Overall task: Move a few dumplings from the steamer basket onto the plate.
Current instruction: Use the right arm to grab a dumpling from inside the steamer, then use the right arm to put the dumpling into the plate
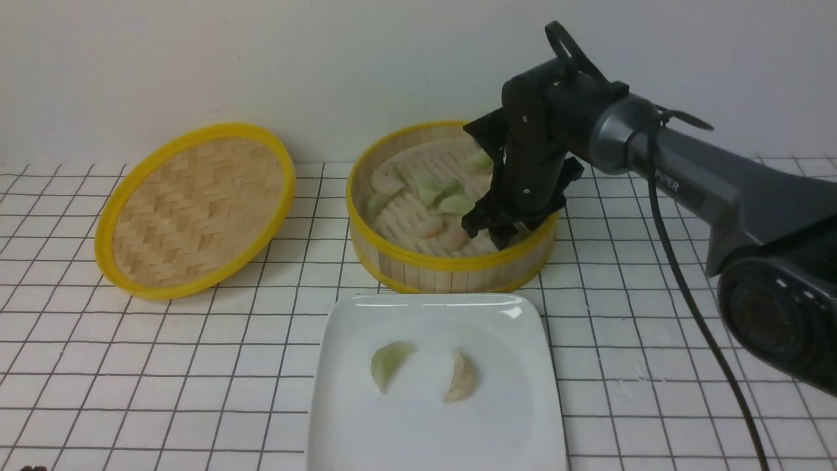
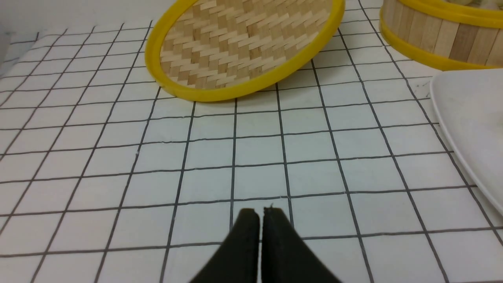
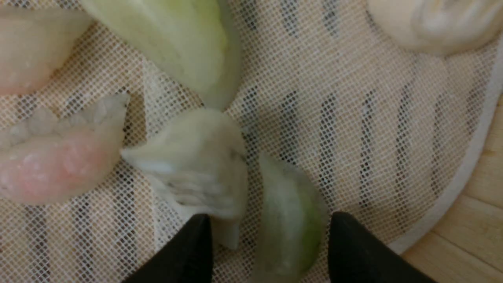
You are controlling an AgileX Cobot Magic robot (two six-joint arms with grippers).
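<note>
Your right claw (image 3: 271,220) is down inside the steamer basket (image 1: 451,265), jaws apart and clamped on nothing. A pale green dumpling (image 3: 289,224) lies on the mesh liner (image 3: 353,118) between the two fingers, closer to one than the other, so it is straddled but not gripped. Just outside the far finger sits a white dumpling (image 3: 196,173), its edge at or against that finger, and a pink dumpling (image 3: 55,161) lies beyond it. The plate (image 1: 523,392) is nearer to you than the claw, outside the basket, and carries a plated green dumpling (image 1: 389,363) and a plated cream dumpling (image 1: 461,376). Your left claw (image 2: 260,214) is pressed together and empty, with the woven lid (image 2: 243,47) ahead of it.

Watch the close. Because the green dumpling sits off-centre, I expect one finger to meet it first and shove or roll it instead of pinching it. The other finger could catch the white dumpling and drag it along, or trap both at once. These wrappers look soft, so a hard squeeze may tear one. I cannot tell whether the tips touch the liner. If they do, closing could snag the mesh and lift it with the dumpling.
</note>
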